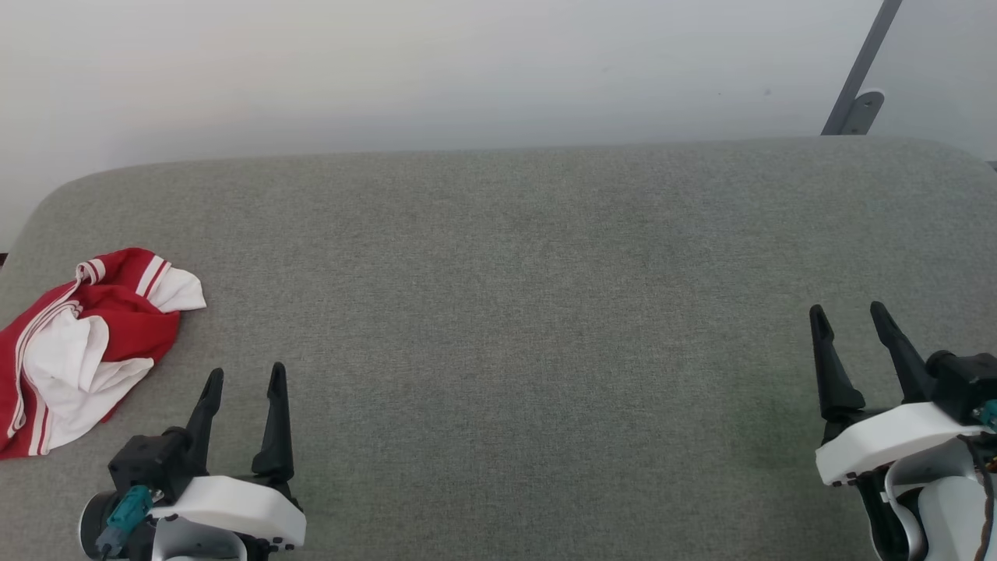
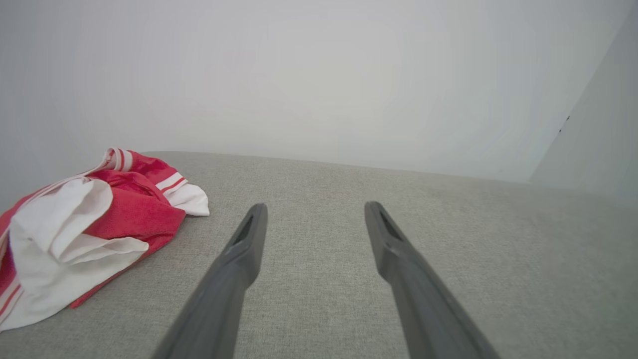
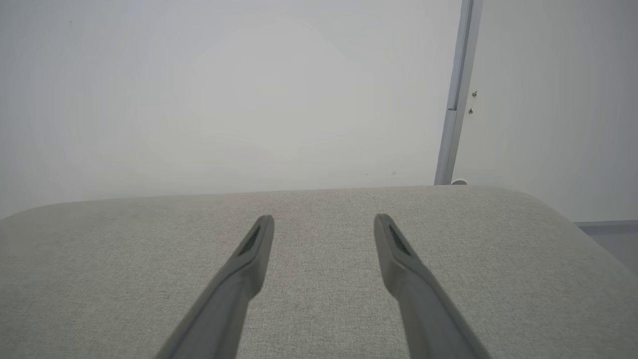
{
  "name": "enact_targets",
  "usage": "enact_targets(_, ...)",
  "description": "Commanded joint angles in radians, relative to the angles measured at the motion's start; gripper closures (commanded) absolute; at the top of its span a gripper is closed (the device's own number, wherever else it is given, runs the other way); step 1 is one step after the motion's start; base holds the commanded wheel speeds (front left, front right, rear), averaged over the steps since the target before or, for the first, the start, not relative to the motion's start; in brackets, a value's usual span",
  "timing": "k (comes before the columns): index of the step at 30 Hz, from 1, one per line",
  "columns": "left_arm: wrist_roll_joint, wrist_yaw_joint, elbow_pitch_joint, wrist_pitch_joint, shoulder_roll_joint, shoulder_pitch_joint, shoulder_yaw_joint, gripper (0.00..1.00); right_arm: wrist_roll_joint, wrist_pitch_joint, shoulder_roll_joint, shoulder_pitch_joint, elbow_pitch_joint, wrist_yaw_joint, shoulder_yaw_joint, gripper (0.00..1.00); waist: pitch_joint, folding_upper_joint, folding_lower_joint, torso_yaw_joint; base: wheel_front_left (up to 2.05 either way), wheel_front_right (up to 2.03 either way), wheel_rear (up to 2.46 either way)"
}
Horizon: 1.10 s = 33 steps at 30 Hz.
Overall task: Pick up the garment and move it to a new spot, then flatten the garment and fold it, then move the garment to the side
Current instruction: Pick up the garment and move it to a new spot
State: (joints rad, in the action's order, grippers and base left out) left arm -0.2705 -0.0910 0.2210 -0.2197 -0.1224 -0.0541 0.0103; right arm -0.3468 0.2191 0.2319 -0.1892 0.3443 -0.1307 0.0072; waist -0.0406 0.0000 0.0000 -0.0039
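Backdrop: plain pale wall point(image 1: 389, 70) behind a grey fabric-covered counter point(image 1: 506, 273) with rounded far corners; a slanted grey metal post point(image 1: 861, 70) rises at your far right.
Garment: the garment point(image 1: 93, 343) lies crumpled at the counter's left side, red and white layers mixed, with striped trim at its far end. It is bunched rather than spread, so you have no clean hem or sleeve to aim for.
Left gripper: the left gripper point(image 1: 246, 372) sits just right of the garment, near it but apart. Its jaws are wide with nothing between them. It is the arm nearest the cloth, so it looks the natural one for the first pick.
Right gripper: the right gripper point(image 1: 847, 308) is well apart at the counter's right, over bare fabric, jaws wide and empty.
Stage: by your view, the pick-up is not yet begun.
Bare middle: probably the room you need for moving, flattening and folding.
Next move: bring the left jaws over the heap and take a raised fold; expect the cloth to drape and open as it lifts.
Unclear: the garment's left part runs past the head view's edge, so you cannot tell whether it overhangs the counter.
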Motion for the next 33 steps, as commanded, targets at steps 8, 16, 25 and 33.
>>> enact_targets(8,0.086,-0.023,0.017,-0.023,0.012,-0.006,0.020,0.00,0.067,0.025,0.006,0.003,-0.009,0.000,0.002,0.00,-0.009,0.0000,0.0000,-0.003,0.00,0.00,0.00)
enact_targets(16,0.123,-0.034,0.036,-0.039,0.027,-0.033,0.024,0.00,0.103,0.039,0.005,-0.002,-0.023,0.000,-0.032,0.00,-0.026,0.0000,0.0000,0.032,0.00,0.00,0.00)
enact_targets(25,0.118,-0.039,0.036,-0.047,0.058,-0.023,0.051,0.00,0.118,0.047,0.003,0.012,-0.029,0.000,-0.009,0.00,-0.045,0.0000,0.0000,0.182,0.00,0.00,0.00)
enact_targets(33,0.116,-0.022,0.020,-0.047,0.071,0.021,0.057,0.00,0.105,0.047,-0.009,0.005,-0.022,0.000,0.040,0.00,-0.048,0.0000,0.0000,0.335,0.00,0.00,0.00)
